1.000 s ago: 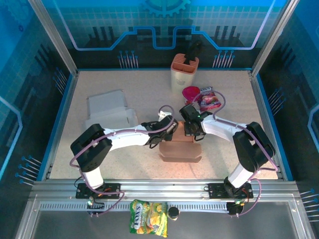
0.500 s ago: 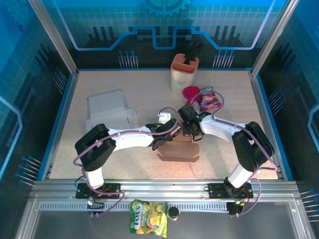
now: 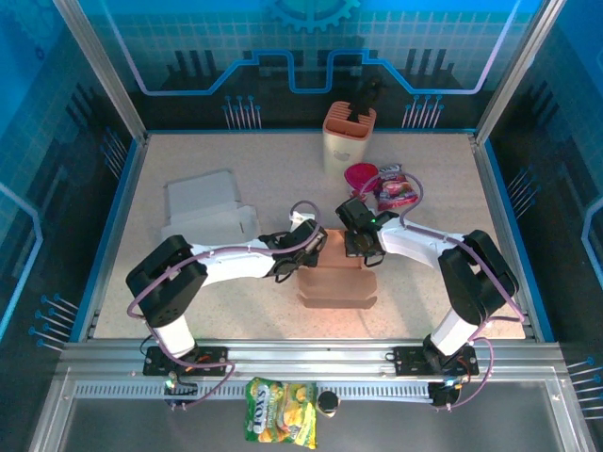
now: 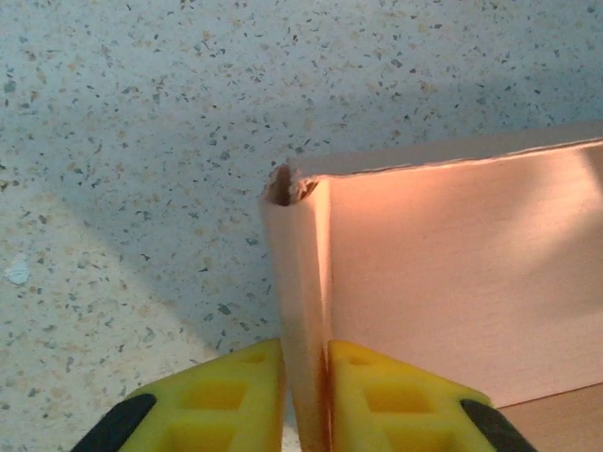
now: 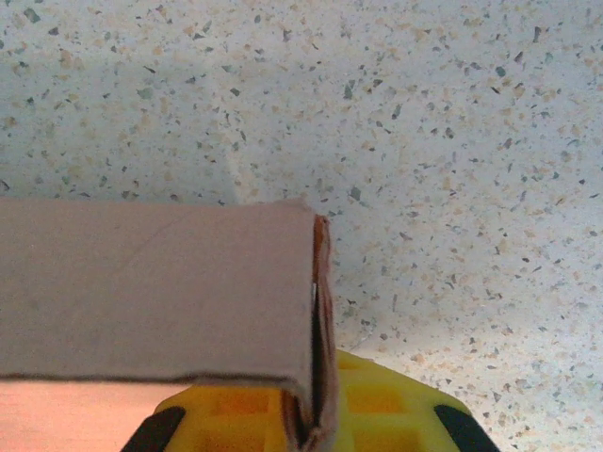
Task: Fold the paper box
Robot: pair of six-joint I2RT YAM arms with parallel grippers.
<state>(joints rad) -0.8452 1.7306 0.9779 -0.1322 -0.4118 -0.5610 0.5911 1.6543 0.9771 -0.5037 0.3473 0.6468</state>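
2 arms (image 3: 236,259) reach to the middle of the pale speckled tabletop (image 3: 443,188), fenced by blue-lit panels (image 3: 424,47); the brown paper box (image 3: 337,287) sits there, left jaws pinched shut on its far left corner, right jaws on its far right corner

The top external camera sat high above and behind the arm bases, facing forward and down, so the whole table (image 3: 443,188) lay in view from a distance, with the paper box (image 3: 337,282) near its middle. The left wrist camera looked down past the left gripper (image 4: 303,363) at the bottom of its frame, very near the end of one box wall, and the right wrist camera looked likewise past the right gripper (image 5: 316,400) at another wall end. All three views shared the box and the speckled table around it.
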